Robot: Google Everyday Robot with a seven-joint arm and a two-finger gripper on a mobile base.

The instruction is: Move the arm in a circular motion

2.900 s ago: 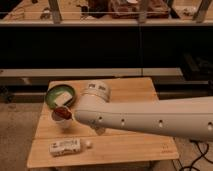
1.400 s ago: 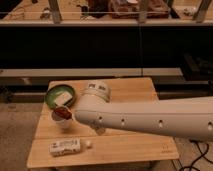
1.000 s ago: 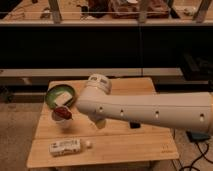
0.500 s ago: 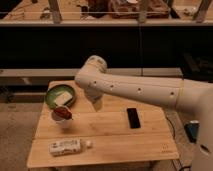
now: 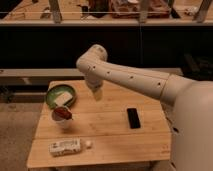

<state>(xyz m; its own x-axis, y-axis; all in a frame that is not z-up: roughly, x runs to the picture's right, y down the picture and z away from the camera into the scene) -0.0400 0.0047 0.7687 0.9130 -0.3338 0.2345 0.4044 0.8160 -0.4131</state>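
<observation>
The arm [image 5: 135, 80] is the largest thing in view. Its thick glossy white body fills the right edge and lower right of the frame, and a long tubular segment with a row of small dark dots runs from there up and leftward to a rounded elbow just above the centre. From the elbow a short section turns downward over the upper middle of the worktop [image 5: 105, 135].

The worktop is a pale wooden slatted surface that takes up the lower centre and lower left. Behind it, a dark rack with a long pale shelf [image 5: 100, 22] crosses the top of the frame, cluttered with things too dim to name.

A green bowl [image 5: 50, 95] sits at the worktop's upper left with a pale block [image 5: 61, 98] inside it. Just below the bowl, close to its rim, stands a small white cup [image 5: 62, 120] with something red [image 5: 64, 114] in it.

A flat white packet [image 5: 65, 147] lies near the lower left edge of the worktop. A dark phone [image 5: 133, 118] lies flat to the right of centre, well apart from the other items.

The gripper [image 5: 96, 93] is the small pale yellowish tip hanging below the elbow, above the worktop and to the right of the bowl. It touches nothing, and I cannot tell whether it is wide or narrow.

A tiny white object [image 5: 88, 144] rests just beside the packet's right end.
</observation>
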